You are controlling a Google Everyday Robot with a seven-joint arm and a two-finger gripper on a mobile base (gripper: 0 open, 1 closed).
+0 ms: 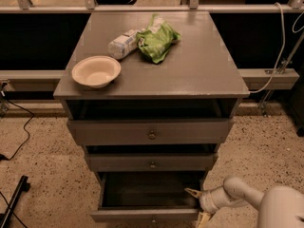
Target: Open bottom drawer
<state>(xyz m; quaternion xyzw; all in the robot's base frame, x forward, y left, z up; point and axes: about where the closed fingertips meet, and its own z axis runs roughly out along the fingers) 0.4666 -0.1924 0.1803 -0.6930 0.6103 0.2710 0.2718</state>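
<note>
The bottom drawer (142, 215) of the grey cabinet is pulled out at the lower middle of the camera view, its dark inside showing. Its front is just above the lower edge of the view, with only a hint of the knob. My gripper (199, 205) is at the drawer's right front corner, at the end of the white arm coming in from the lower right. One yellowish fingertip (192, 193) points over the drawer's right side and the other (203, 218) sits lower, by the front. The fingers are spread apart, holding nothing.
Above the bottom drawer are the middle drawer (152, 161) and the wide top drawer (151, 132), each pulled out a little. On the cabinet top (199, 65) are a white bowl (96, 71), a white packet (123, 43) and a green bag (157, 38). Cables lie on the floor at left.
</note>
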